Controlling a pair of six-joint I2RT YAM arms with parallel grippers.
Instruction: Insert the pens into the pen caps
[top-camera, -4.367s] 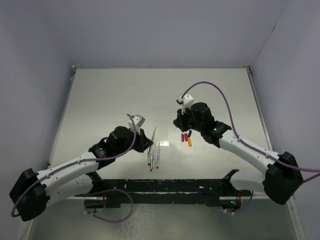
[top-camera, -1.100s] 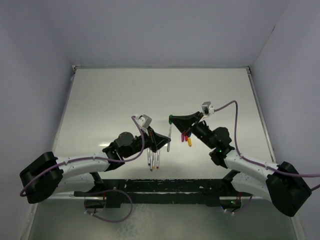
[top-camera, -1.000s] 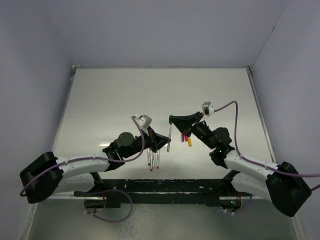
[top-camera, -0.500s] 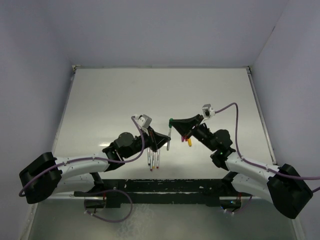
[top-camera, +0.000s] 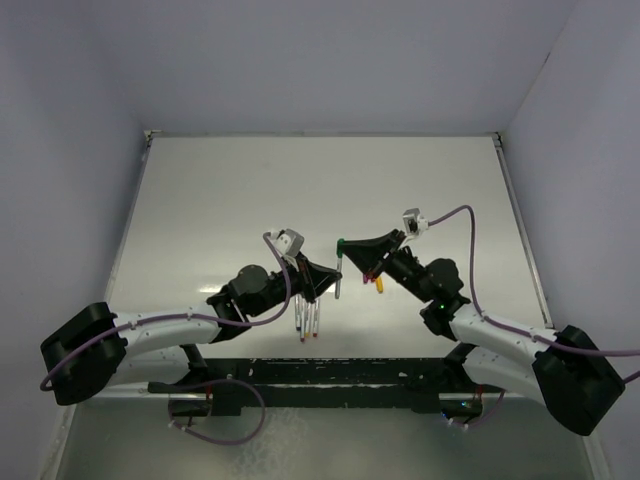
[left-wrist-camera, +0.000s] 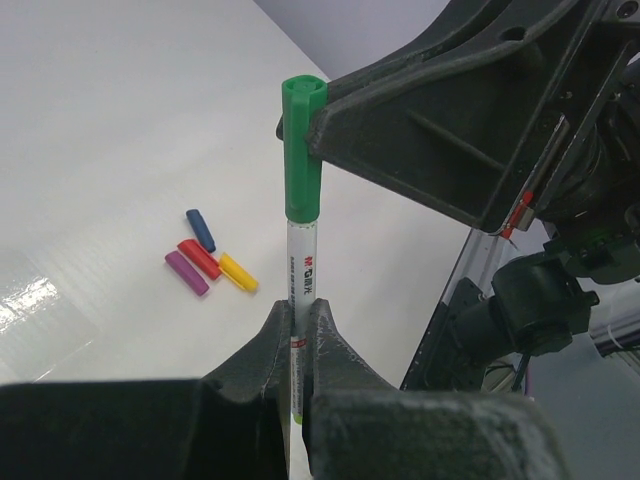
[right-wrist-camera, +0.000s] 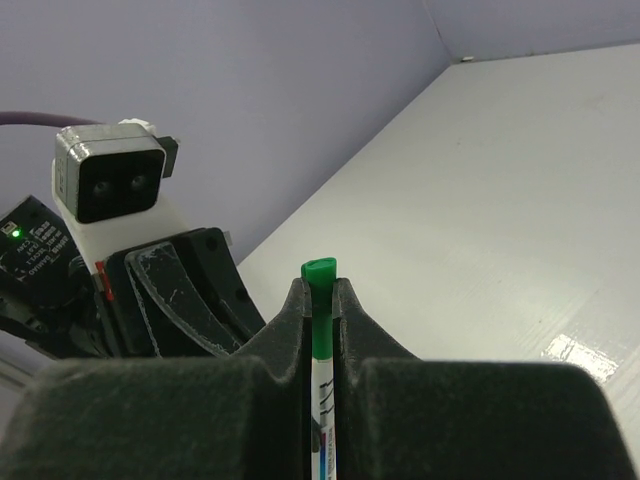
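Left jaws: closed on the lower shaft of one pen (left-wrist-camera: 302, 262), which stands upright above the tabletop (top-camera: 250, 190), between the two arms.

Pens lying loose (top-camera: 309, 322): a small bunch side by side on the tabletop, just beneath the left jaws. At least three ends show. The rest is hidden, so I cannot give an exact count.

Pens held: one.

Green cap (left-wrist-camera: 302, 150): one, sitting on the top end of the held pen. Whether it is pushed fully home I cannot tell.

Right jaws: pinched shut on the green cap, with its tip poking out above them.

Loose caps: four, lying close together on the tabletop beyond the held pen. They are blue (left-wrist-camera: 200, 229), red (left-wrist-camera: 200, 258), magenta (left-wrist-camera: 187, 273) and yellow (left-wrist-camera: 238, 272).

Progress, as I judge it:
- The first pairing, pen and green cap, is at or near its finish, and both arms are on it.
- None of the pens lying on the tabletop shows a cap.
- Four caps have no pen in them, so most of the job is left.
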